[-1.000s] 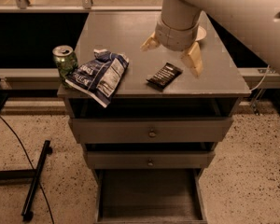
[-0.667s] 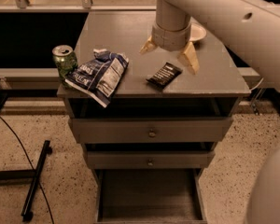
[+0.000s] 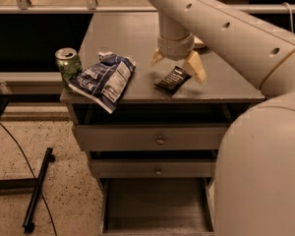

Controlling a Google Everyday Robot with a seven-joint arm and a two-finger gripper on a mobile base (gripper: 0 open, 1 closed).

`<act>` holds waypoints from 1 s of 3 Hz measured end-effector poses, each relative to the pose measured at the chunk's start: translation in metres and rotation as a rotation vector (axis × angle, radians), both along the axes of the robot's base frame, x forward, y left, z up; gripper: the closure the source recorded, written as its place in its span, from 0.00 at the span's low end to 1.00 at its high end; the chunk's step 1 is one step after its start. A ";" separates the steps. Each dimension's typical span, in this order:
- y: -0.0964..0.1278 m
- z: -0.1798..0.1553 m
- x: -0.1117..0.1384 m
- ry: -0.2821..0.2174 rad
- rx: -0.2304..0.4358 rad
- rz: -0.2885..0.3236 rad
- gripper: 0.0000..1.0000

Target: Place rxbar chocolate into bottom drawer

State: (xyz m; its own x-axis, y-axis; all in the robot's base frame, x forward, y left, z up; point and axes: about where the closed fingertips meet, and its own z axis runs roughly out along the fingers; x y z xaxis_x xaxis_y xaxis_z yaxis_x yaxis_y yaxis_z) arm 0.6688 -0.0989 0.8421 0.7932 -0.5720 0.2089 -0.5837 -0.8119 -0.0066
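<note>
The rxbar chocolate [image 3: 172, 79], a small flat black wrapper with white lettering, lies on the grey cabinet top [image 3: 128, 38] near its front right. My gripper [image 3: 176, 65] hangs just above and behind the bar, fingers spread wide, one tan fingertip [image 3: 196, 67] to the bar's right and the other to its upper left. It holds nothing. The bottom drawer [image 3: 157, 203] is pulled out below, its flat floor bare.
A blue-and-white chip bag [image 3: 104, 79] lies at the front left, overhanging the edge. A green can [image 3: 69, 66] stands at the left corner. Two shallower drawers with round knobs [image 3: 160, 140] are closed. A black stand leg [image 3: 38, 191] lies on the speckled floor at left.
My gripper has moved left and lower, closer over the bar. My arm now fills the right side.
</note>
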 end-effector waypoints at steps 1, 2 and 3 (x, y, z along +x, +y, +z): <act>-0.004 -0.012 0.001 0.033 0.015 -0.054 0.24; -0.005 -0.018 0.000 0.057 0.036 -0.086 0.47; -0.005 -0.012 0.000 0.057 0.036 -0.086 0.71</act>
State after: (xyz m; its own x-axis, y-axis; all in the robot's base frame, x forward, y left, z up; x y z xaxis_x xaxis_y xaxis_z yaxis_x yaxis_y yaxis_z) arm 0.6685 -0.1035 0.8304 0.7507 -0.6450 0.1428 -0.6517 -0.7585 0.0002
